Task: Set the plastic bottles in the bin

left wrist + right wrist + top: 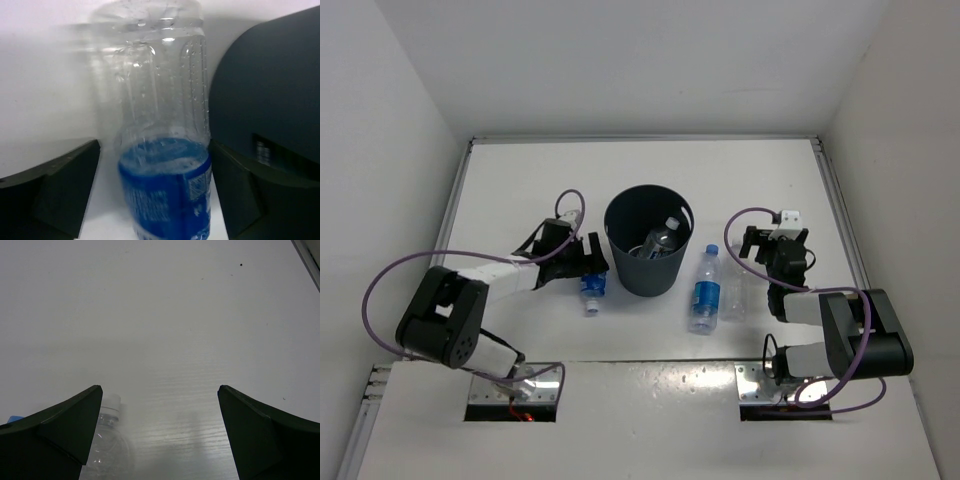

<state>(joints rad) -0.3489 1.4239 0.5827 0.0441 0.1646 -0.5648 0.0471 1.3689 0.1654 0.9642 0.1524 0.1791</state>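
Left gripper [154, 145] was released, straddling the short blue-labelled bottle [165, 200], which lay just left of the bin [642, 278] mid-desk [520, 190]. Right gripper [160, 388] was released and empty, with the plain bottle [107, 440] beside its left finger.

The white tabletop [520, 180] carries the bin [655, 282], which stands upright near its middle. A short bottle [592, 290] with a blue label lies just left of the bin's base; whether it rests fully on the surface cannot be told. To the right of the bin lies a tall bottle [706, 290], its blue cap pointing to the far side. A plain bottle [733, 296] lies just beside it, parallel. A few tiny dark specks mark the far surface.
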